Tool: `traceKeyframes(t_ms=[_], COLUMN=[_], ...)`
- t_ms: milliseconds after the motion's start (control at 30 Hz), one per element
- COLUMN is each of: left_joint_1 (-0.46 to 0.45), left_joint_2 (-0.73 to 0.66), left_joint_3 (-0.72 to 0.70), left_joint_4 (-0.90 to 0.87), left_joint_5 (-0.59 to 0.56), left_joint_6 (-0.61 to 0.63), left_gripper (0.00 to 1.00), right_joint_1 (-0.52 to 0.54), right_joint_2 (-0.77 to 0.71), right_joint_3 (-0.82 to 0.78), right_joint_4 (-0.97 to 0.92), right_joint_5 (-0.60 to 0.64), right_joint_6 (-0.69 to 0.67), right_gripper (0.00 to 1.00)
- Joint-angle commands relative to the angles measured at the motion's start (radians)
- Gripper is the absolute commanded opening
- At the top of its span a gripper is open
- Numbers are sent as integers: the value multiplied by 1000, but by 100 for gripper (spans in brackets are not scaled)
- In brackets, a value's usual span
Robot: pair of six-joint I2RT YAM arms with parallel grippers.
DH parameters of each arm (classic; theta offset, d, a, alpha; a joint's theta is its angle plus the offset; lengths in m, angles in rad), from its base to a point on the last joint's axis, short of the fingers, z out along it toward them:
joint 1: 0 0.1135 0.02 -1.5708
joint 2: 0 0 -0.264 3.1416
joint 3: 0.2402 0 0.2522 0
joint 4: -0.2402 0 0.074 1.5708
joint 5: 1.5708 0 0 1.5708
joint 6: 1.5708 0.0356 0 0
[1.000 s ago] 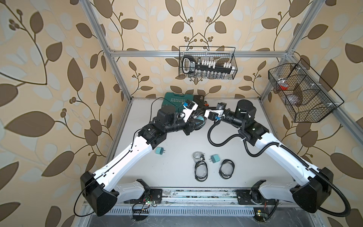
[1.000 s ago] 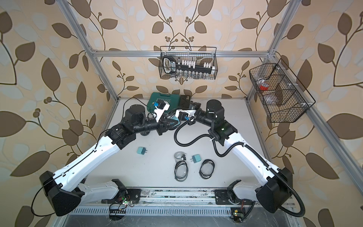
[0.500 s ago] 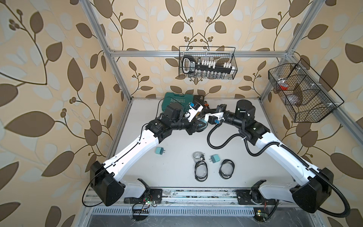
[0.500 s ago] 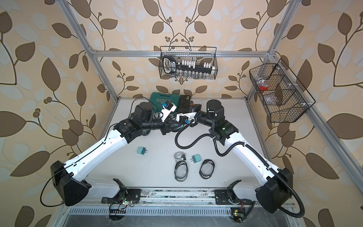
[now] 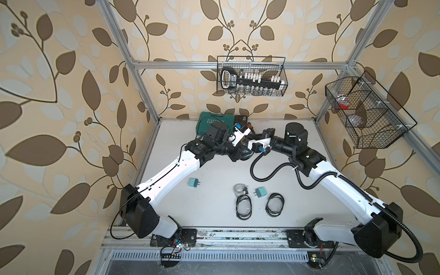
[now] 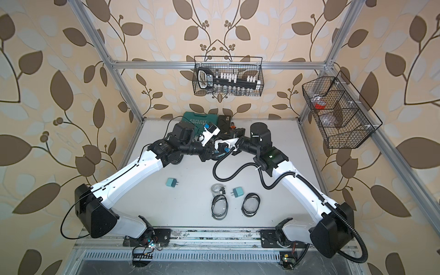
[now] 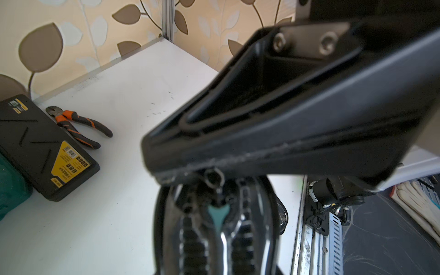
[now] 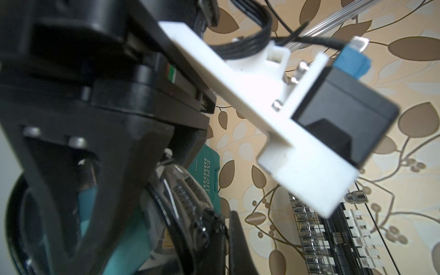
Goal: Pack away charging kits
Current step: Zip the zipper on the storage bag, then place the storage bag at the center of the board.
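tabletop (image 5: 209,214), 6 o'clock: two pouches (image 5: 243,207), cable (image 5: 238,188), adapter (image 5: 260,192); second adapter (image 5: 193,182) at 7. toward 12: left end effector (image 5: 243,154) pinches third pouch (image 7: 247,228), third adapter (image 7: 215,213) inside; right end effector (image 7: 178,171) pressed together at its zip.

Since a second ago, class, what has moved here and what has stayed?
The white left arm swung inward and reached farther back; nothing was grasped or released. The right arm, two teal cube plug adapters, coiled grey cable and two oval black-rimmed pouches stayed put.
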Motion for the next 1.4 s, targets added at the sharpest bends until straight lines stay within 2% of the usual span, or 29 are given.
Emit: traceKeyframes(t_ms=[0,200,233,333,367,500,533,567,700,833,900,1033,1100,1167,1200,1300,1367], left_joint_1=[-15,-15,-13,27,59,213,250,284,378,441,465,470,471,471,471,469,469], left_joint_2=[67,49,43,23,16,-2,-3,-1,29,123,181,304,344,367,372,377,377], left_joint_3=[20,-2,-11,-46,-63,-158,-184,-209,-291,-315,-321,-293,-287,-295,-301,-334,-347], left_joint_4=[-74,-42,-32,26,55,189,222,248,362,414,460,495,500,514,520,548,538], left_joint_5=[-54,-63,-77,-106,-103,-42,-34,-34,-20,-25,8,41,39,40,42,46,22], left_joint_6=[-10,-23,-31,-100,-138,-303,-348,-387,-516,-636,-690,-776,-793,-803,-806,-817,-817], left_gripper=[0,0,0,0,0,0,0,0,0,0,0,0,0,0,0,0,0], right_joint_1=[43,42,42,41,41,38,38,38,38,25,20,10,-6,-38,-62,-163,-245], right_joint_2=[-65,-55,-53,-61,-68,-100,-109,-121,-166,-212,-218,-169,-130,-84,-70,-83,-125], right_joint_3=[-29,-48,-53,-101,-130,-266,-307,-346,-490,-594,-628,-596,-529,-446,-432,-493,-588], right_joint_4=[127,157,165,197,216,310,324,333,410,535,601,595,527,403,378,442,547], right_joint_5=[-218,-144,-133,-98,-84,-14,1,11,33,109,155,173,294,487,512,453,470], right_joint_6=[-86,-89,-82,-59,-52,31,51,70,170,408,547,758,910,1039,1073,1183,1331], right_gripper=[0,0,2,27,33,40,54,99,100,100,100,100,100,100,100,100,100])
